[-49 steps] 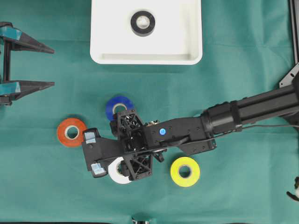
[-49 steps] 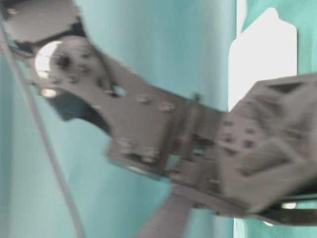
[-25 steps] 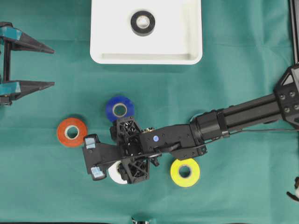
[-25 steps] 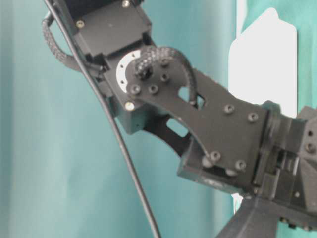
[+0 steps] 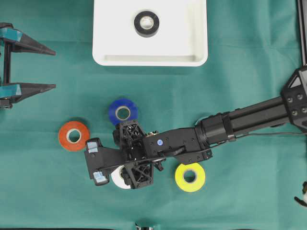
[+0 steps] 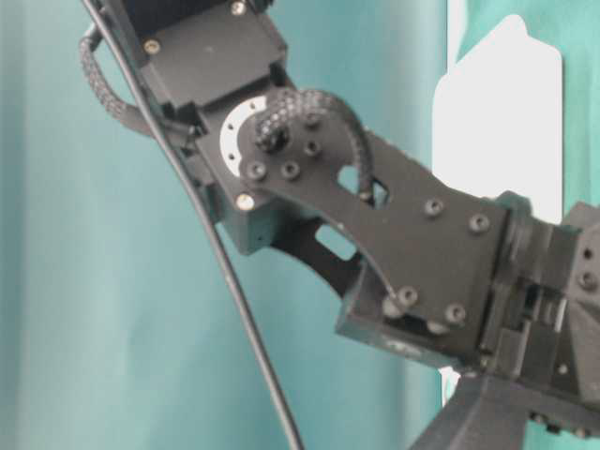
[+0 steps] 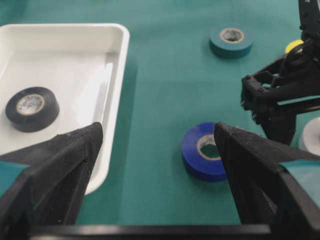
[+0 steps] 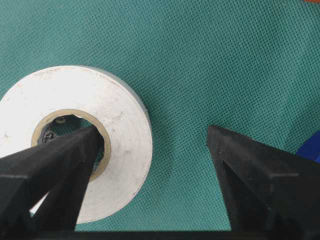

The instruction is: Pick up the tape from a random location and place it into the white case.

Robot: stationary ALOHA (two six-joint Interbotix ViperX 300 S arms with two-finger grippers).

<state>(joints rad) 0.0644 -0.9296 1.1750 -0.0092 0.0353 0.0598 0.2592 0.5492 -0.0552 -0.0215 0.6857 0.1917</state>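
Right wrist view: right gripper (image 8: 150, 170) jaws spread, one finger (image 8: 60, 155) down in the core of the white tape roll (image 8: 115, 130), the other outside on the green cloth (image 8: 200, 60) | left gripper (image 5: 48, 67) released, far left | white case (image 5: 196, 28) far centre, black tape roll (image 5: 146, 23) inside

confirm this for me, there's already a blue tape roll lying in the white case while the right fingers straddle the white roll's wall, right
Not quite: the roll in the white case is the black tape roll, as the overhead view shows. The blue tape roll lies on the cloth. The right fingers do straddle the white roll.
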